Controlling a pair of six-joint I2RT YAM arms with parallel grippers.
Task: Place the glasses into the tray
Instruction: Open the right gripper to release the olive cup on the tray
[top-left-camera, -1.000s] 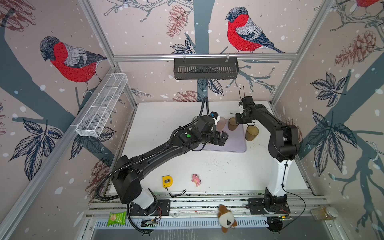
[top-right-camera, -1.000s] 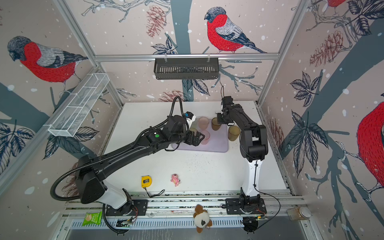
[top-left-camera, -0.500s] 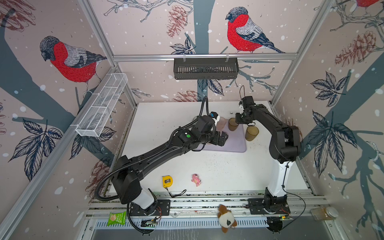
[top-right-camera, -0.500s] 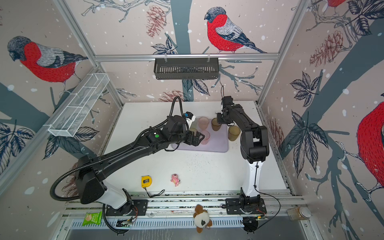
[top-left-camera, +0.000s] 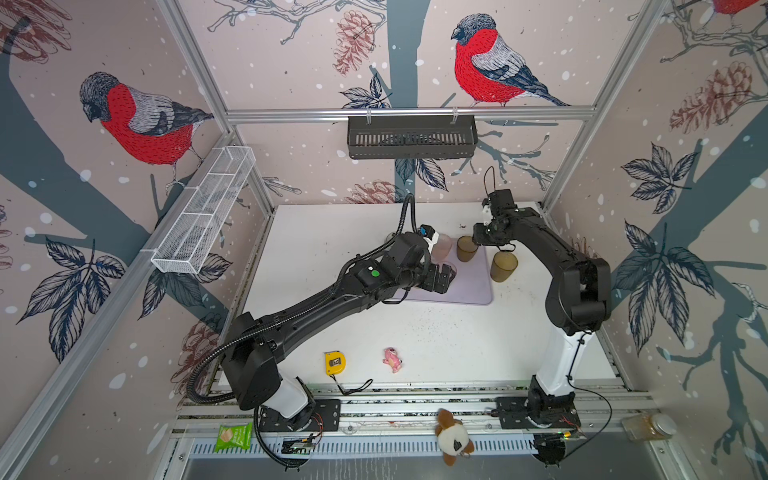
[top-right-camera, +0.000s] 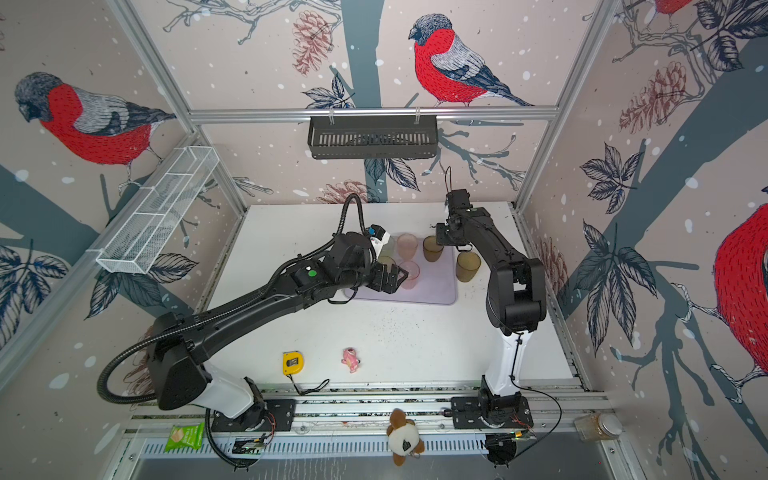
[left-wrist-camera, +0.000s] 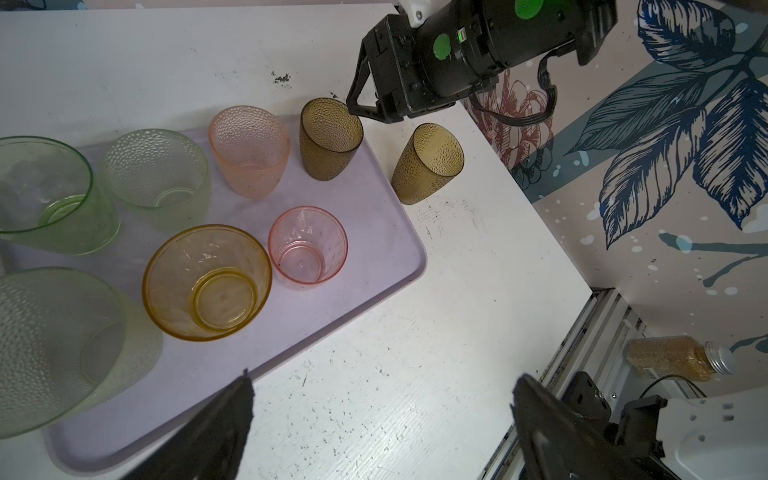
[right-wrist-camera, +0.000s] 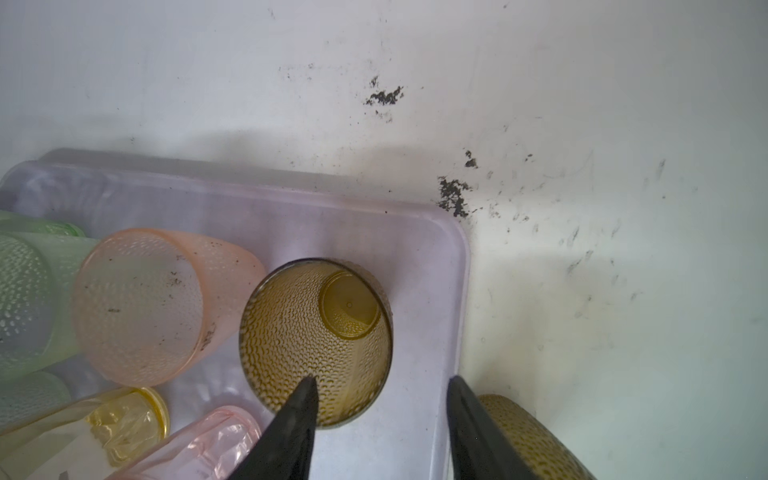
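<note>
Seven of the glasses (top-right-camera: 409, 245) stand upright in the tray (left-wrist-camera: 374, 232), toward the back of the white table (left-wrist-camera: 415, 374). We count a green glass (left-wrist-camera: 45, 195), two frosted glasses (left-wrist-camera: 153, 174), a dimpled pink glass (left-wrist-camera: 249, 151), a smooth pink glass (left-wrist-camera: 307, 245), an amber glass (left-wrist-camera: 208, 282) and, at the tray's corner, a brown glass (left-wrist-camera: 330, 139). The eighth, a second brown glass (left-wrist-camera: 428, 164), stands on the table just beside the tray's rim, outside it. The right gripper (right-wrist-camera: 381, 380) hangs over the brown glass in the tray, jaws parted, one finger above its mouth and the other outside its rim; we see it grasping nothing. The left gripper (left-wrist-camera: 382, 390) hovers over the tray's front part, jaws spread wide and empty. Nearer the table's front lie a yellow tape measure (top-left-camera: 335, 362) and a small pink toy (top-left-camera: 392, 359). On the rails in front sit a plush toy (top-left-camera: 454, 436), a green packet (top-left-camera: 233, 437) and a jar (top-left-camera: 648, 426). A black basket (top-left-camera: 411, 137) hangs on the back wall, a white wire basket (top-left-camera: 203, 220) on the left.
</note>
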